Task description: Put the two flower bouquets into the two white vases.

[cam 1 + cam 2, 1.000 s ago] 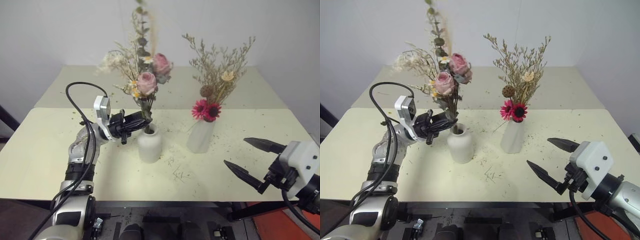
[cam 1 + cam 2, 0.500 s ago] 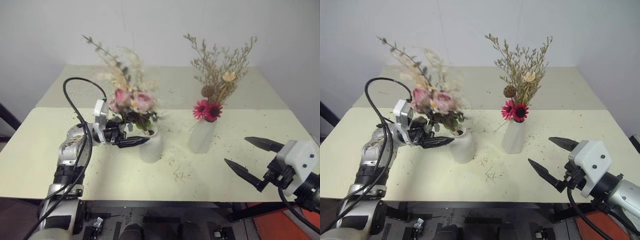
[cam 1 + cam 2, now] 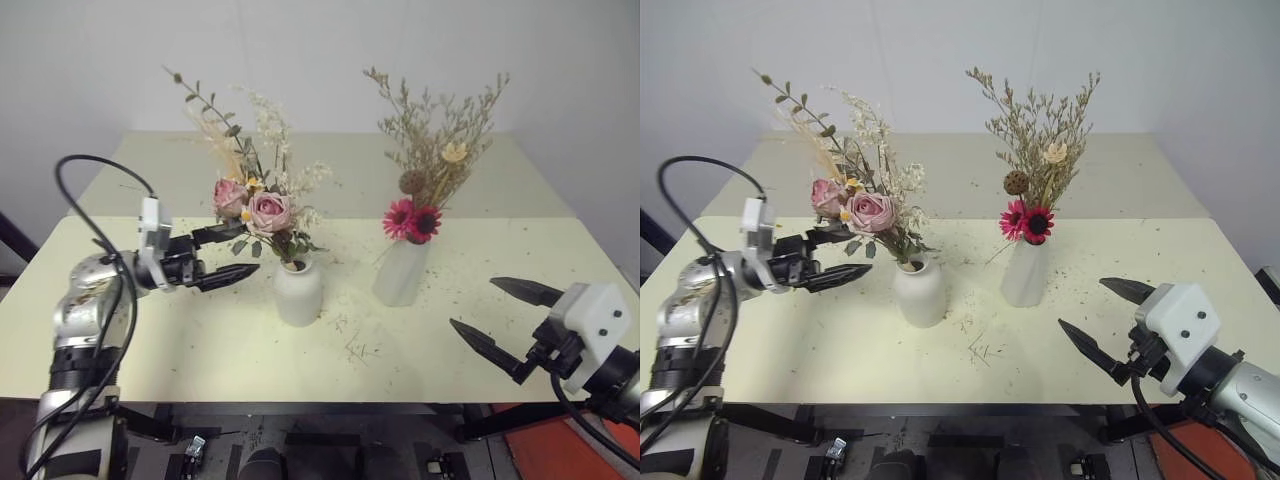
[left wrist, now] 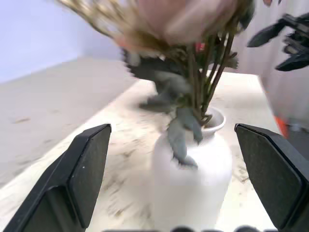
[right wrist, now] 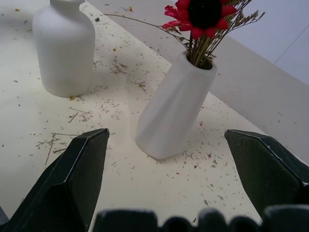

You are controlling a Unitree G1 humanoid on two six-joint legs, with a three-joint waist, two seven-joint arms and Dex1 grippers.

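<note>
Since a second ago: let go of the pale pink rose bouquet with green leaves and cream filler [image 3: 255, 205] and drawn back to the robot's left, fingers now spread wide and empty, goes the left hand [image 3: 222, 256]. Dropped deeper into the short round-bellied matte white vase [image 3: 299, 292], with stems in the narrow neck and the long axis leaning up and towards the left hand. Just beside the blooms, that hand, closer than the other. Unmoved at the worktop's [image 3: 120, 330] near right edge, the right hand [image 3: 510, 322], fingers likewise spread, holding nothing. Between the two hands, nearer the right one, the taller tapered white vase [image 3: 401, 271] with the bright pink-red daisy bouquet with brown seed head and tan sprigs [image 3: 430, 160], upright. Judged from this: both bouquets placed, task all but finished.
</note>
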